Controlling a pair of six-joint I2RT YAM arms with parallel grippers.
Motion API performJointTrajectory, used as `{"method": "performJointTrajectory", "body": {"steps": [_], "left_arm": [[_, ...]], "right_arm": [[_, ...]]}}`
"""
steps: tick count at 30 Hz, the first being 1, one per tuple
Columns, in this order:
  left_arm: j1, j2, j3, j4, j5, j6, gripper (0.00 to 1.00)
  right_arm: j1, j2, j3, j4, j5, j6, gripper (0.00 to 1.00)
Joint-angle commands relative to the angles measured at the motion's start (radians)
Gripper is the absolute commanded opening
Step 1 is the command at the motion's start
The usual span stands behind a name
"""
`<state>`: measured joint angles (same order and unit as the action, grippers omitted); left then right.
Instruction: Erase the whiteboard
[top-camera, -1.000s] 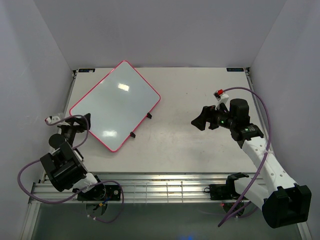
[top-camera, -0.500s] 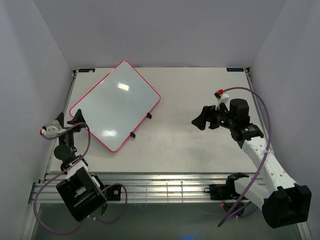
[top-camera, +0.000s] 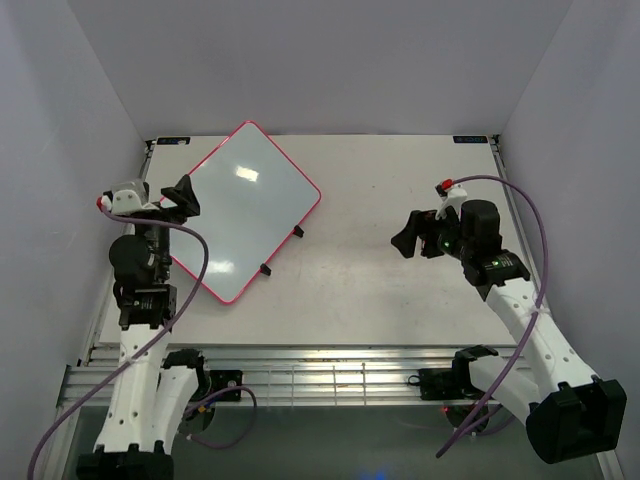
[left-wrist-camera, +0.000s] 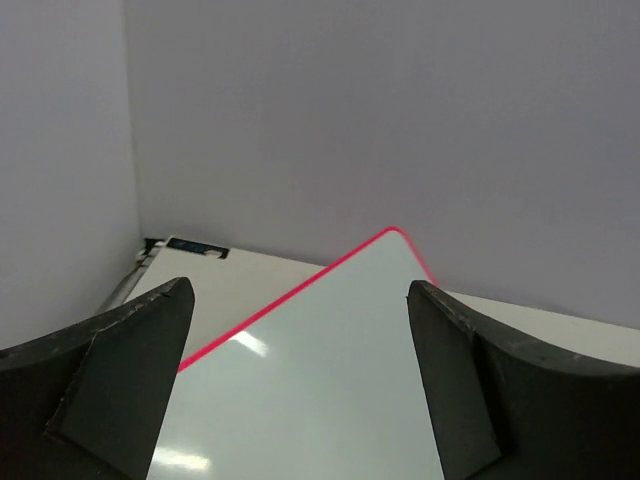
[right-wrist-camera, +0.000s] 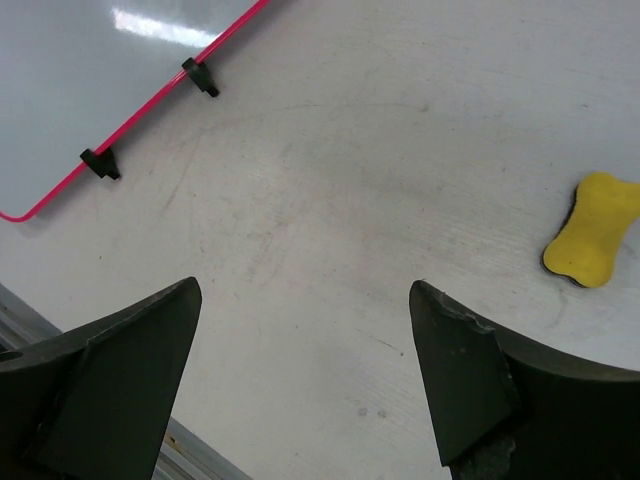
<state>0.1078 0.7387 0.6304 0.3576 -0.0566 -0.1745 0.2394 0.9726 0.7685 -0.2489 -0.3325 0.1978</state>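
Observation:
The whiteboard (top-camera: 240, 205) lies flat at the back left of the table, turned diagonally, with a pink-red frame and a white face with no marks that I can see. My left gripper (top-camera: 180, 203) is open and empty above the board's left edge. In the left wrist view the board (left-wrist-camera: 320, 390) shows between the open gripper's (left-wrist-camera: 300, 290) fingers. My right gripper (top-camera: 405, 240) is open and empty above bare table on the right. In the right wrist view the gripper (right-wrist-camera: 305, 285) is open over the table. The board's corner (right-wrist-camera: 90, 70) is at the upper left.
A small yellow eraser block (right-wrist-camera: 592, 243) lies on the table at the right of the right wrist view; it does not show in the top view. Two black clip feet (right-wrist-camera: 200, 77) stick out from the board's near edge. Grey walls enclose the table.
My left arm has swung up from the near left corner and now holds its open gripper over the board's left edge. My right gripper has shifted slightly right.

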Motion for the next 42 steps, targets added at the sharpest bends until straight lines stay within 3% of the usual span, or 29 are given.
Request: {"method": "performJointTrajectory", "body": {"steps": [1,4,7,10,12,14,16,19,21,25,31,42], "left_arm": [[-0.126,-0.105,0.142,-0.435,-0.114,0.023,0.98],[-0.137,-0.098,0.283,-0.741,-0.002,-0.039,0.98],[-0.138,-0.131,0.310,-0.885,0.113,-0.083,0.98],[-0.138,-0.214,0.254,-0.936,0.164,-0.124,0.98],[-0.145,-0.275,0.227,-0.953,0.196,-0.117,0.98],[-0.164,-0.292,0.242,-1.003,0.138,-0.120,0.98],[-0.204,-0.305,0.268,-1.037,0.112,-0.082,0.98],[-0.299,-0.317,0.304,-1.052,-0.044,-0.014,0.98],[-0.367,-0.326,0.311,-1.051,-0.165,0.010,0.98],[-0.415,-0.375,0.295,-1.025,-0.271,0.017,0.98],[-0.416,-0.394,0.250,-0.985,-0.273,-0.002,0.98],[-0.416,-0.427,0.193,-0.855,-0.265,0.040,0.98]], "right_arm": [[0.033,-0.087,0.052,-0.047,0.155,-0.014,0.90],[0.067,-0.173,0.094,-0.107,0.208,-0.008,0.90],[0.078,-0.239,0.140,-0.203,0.290,-0.017,0.90],[0.098,-0.294,0.161,-0.262,0.375,-0.009,0.90],[0.098,-0.339,0.155,-0.277,0.343,-0.023,0.90],[0.098,-0.368,0.163,-0.329,0.276,-0.083,0.90],[0.098,-0.400,0.196,-0.393,0.384,-0.084,0.90],[0.098,-0.452,0.201,-0.487,0.559,-0.071,0.90],[0.097,-0.494,0.193,-0.509,0.605,-0.086,0.90],[0.097,-0.523,0.204,-0.533,0.659,-0.113,0.90],[0.098,-0.509,0.196,-0.547,0.728,-0.133,0.90],[0.097,-0.557,0.137,-0.449,0.675,-0.158,0.90]]}}
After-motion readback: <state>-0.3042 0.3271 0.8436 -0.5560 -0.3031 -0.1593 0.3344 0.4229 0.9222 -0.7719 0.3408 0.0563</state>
